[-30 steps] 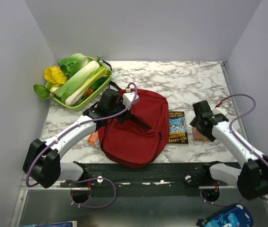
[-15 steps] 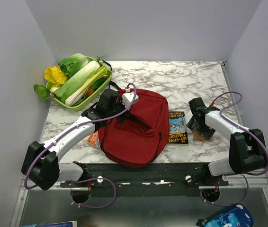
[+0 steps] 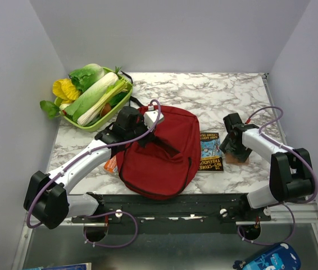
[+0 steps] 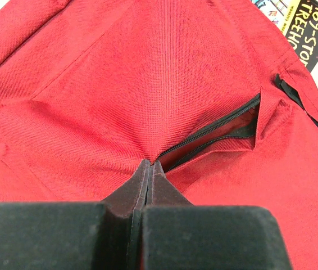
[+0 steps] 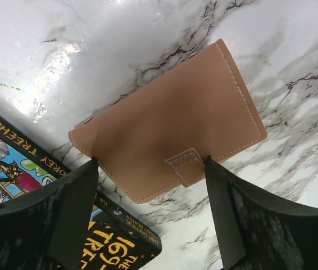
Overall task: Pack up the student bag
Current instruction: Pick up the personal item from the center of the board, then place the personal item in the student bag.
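The marble table (image 3: 237, 95) stretched out ahead of both grippers. The student bag (image 3: 173, 157), dark red and rounded, lay flat directly beneath the left gripper (image 4: 149, 164) and well to the left of the right gripper (image 5: 150, 163). The left gripper's jaws were pressed fully together on a pinch of the bag's red fabric, which tented up into the fingertips. Just ahead of them and to their right, the black zipper (image 4: 215, 126) gaped in a short slit.

A green basket (image 3: 109, 117) heaped with leafy vegetables (image 3: 94, 90) stood beyond the left gripper and off to its left, apart from the bag. A paperback book (image 3: 210, 152) lay flat between the two grippers, just beside the bag's right edge and close on the right gripper's left.

The right gripper's jaws stood wide apart, gripping nothing, one on each side of the strap tab of a tan wallet (image 5: 170, 112) directly below. Whether the fingers touched the wallet could not be told. A small orange item (image 3: 110, 164) peeked out under the left arm, behind its gripper, against the bag's left edge.
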Tool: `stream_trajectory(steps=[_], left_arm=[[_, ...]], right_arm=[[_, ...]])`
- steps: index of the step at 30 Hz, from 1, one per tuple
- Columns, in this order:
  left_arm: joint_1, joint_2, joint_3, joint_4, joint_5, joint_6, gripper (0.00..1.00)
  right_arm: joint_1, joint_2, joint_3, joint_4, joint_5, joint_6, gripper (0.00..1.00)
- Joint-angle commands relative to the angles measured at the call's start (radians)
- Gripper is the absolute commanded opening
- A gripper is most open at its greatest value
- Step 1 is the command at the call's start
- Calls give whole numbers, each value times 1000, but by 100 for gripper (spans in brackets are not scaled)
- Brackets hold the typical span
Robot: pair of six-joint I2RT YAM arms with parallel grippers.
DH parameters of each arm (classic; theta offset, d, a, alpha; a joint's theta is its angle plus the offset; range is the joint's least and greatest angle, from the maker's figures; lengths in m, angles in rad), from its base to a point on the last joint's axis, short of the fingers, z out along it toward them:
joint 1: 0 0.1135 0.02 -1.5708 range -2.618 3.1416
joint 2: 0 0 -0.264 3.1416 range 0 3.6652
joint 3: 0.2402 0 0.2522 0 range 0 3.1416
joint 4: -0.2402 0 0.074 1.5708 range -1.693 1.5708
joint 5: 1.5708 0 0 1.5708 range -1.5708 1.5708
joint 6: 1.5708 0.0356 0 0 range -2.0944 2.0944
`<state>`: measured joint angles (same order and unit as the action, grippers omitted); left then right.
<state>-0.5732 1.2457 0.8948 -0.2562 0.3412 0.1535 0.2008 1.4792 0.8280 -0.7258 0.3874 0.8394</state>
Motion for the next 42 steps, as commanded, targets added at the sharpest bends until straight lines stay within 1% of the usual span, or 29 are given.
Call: stream_trajectory(steps=[1,3,4,6,7,10,11,14,17,19,20,21,23,24,26,27,29,30,33,34,37,42], left_arm=[[4,-31,6,0,-7,11,0],[6,-31,3,2,-5,12,0],[4,-32,0,0,-8,12,0],[4,-34,-2,-2,-8,14,0],[4,-32,-5,-2,-7,15,0],[4,-32,-5,-2,-8,17,0],[4,-31,-5,0,-8,15,0],[4,-26,3,-2,-8,14,0],[4,-22,12,2,-11,5,0],[4,-14,21,2,-13,-2,0],[4,-9,24,2,-14,-5,0],[4,-3,27,3,-11,-12,0],[3,6,32,8,-10,-19,0],[3,15,35,9,-8,-26,0],[3,23,42,11,-5,-32,0],[3,30,44,11,-2,-35,0],[3,35,49,12,-1,-37,0],[3,40,52,11,-2,-38,0],[3,40,58,3,-1,-32,0],[3,41,59,2,-2,-32,0],[4,41,61,-3,-4,-28,0],[3,40,56,0,-8,-22,0]], right_arm=[[-6,27,6,31,-48,-22,78],[-8,35,8,35,-53,-23,73],[-8,33,8,35,-54,-26,66],[-6,7,6,35,-56,-29,58],[-8,-8,6,40,-58,-40,50],[-6,-77,16,31,-55,-60,40],[-6,-92,23,23,-55,-65,39],[-8,-167,68,-12,-64,-88,38],[-5,-279,86,-20,-102,-117,41],[6,-350,73,-3,-175,-150,43],[12,-411,66,23,-206,-158,44],[38,-442,62,35,-261,-161,44],[86,-493,56,63,-292,-157,45],[154,-497,59,71,-312,-155,45],[239,-488,81,100,-320,-148,47],[327,-468,88,123,-346,-149,48],[405,-441,103,194,-370,-152,52],[476,-409,120,224,-380,-161,53],[586,-346,146,310,-383,-206,53],[603,-303,148,360,-424,-233,53],[656,-206,175,410,-484,-266,53],[755,-100,224,445,-486,-307,54]])
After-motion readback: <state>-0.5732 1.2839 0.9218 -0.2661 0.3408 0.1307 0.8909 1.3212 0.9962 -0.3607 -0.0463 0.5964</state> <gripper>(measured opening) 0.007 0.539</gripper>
